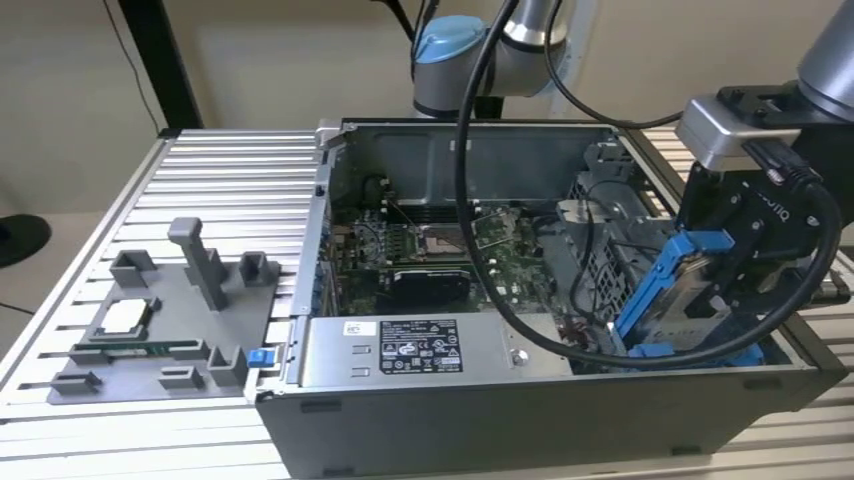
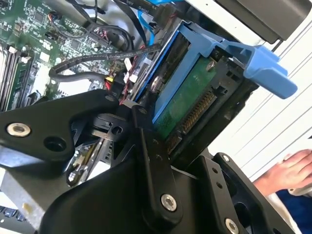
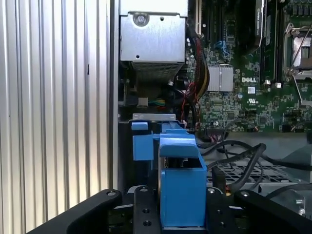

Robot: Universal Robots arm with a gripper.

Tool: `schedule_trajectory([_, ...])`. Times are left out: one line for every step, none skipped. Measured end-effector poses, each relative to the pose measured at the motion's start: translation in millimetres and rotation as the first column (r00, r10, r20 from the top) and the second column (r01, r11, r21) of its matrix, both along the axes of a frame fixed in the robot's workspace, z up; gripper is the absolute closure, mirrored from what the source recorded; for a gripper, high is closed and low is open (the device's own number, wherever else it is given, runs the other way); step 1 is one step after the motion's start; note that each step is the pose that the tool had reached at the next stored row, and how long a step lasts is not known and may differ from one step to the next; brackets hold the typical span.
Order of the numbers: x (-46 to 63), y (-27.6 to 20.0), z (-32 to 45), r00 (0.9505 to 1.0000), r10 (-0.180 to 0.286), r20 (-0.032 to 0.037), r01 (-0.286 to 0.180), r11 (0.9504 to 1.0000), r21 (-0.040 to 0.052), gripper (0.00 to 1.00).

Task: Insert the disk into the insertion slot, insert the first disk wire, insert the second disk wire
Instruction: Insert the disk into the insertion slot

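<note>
Gripping the disk (image 1: 683, 292) by its bright blue frame, the gripper (image 1: 718, 300) hangs at the exterior view's right, over the near right corner of the open computer case (image 1: 534, 420). The fingers (image 3: 144, 210) are closed on it, one black finger on either side of the blue frame, as both wrist views show. The disk is tilted, upper end leaning toward the exterior view's right, lower end dipped inside the case wall. Just below it, in the case's near right corner, is the insertion slot (image 1: 603, 268), by the blue parts. Whether the frame touches the slot's rails, I cannot tell. In the second wrist view the disk's green circuit board and connector edge face the camera. A thick black cable (image 1: 467, 200) loops down from the arm across the motherboard (image 1: 427, 250). The grey power-supply box (image 1: 400, 350) sits along the case's near edge. At the exterior view's left, a grey fixture tray (image 1: 147, 345) lies on the slatted table (image 1: 227, 180). A person's hand (image 2: 288, 173) rests near the table in the second wrist view.
</note>
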State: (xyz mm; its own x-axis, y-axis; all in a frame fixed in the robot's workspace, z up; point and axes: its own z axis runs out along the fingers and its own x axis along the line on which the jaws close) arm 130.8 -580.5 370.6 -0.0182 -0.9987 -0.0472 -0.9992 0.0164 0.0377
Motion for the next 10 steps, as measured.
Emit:
schedule_trajectory([0.0, 0.0, 0.0, 1.0000, 0.000, -0.0002, 0.000, 1.0000, -0.0001, 0.00])
schedule_trajectory([0.0, 0.0, -0.1, 1.0000, 0.000, -0.0002, 0.000, 1.0000, 0.0001, 0.00])
schedule_trajectory([-0.1, 0.0, 0.2, 1.0000, 0.000, -0.0004, 0.000, 1.0000, -0.0001, 0.00])
schedule_trajectory([-0.1, 0.0, 2.2, 1.0000, 0.000, -0.0006, 0.000, 1.0000, 0.0005, 0.00])
schedule_trajectory([-0.1, 0.0, 5.2, 1.0000, 0.000, -0.0012, 0.000, 1.0000, 0.0012, 0.00])
schedule_trajectory([-0.1, 0.0, 8.5, 1.0000, 0.000, -0.0016, 0.000, 1.0000, 0.0015, 0.00])
schedule_trajectory([-0.1, 0.0, 11.9, 1.0000, 0.000, -0.0020, 0.000, 1.0000, 0.0018, 0.00])
schedule_trajectory([-0.1, 0.0, 15.3, 1.0000, 0.000, -0.0024, 0.000, 1.0000, 0.0021, 0.00])
schedule_trajectory([-0.1, 0.0, 18.4, 1.0000, 0.000, -0.0027, 0.000, 1.0000, 0.0026, 0.00])
schedule_trajectory([-0.1, 0.0, 20.0, 1.0000, 0.000, -0.0027, 0.000, 1.0000, 0.0026, 0.00])
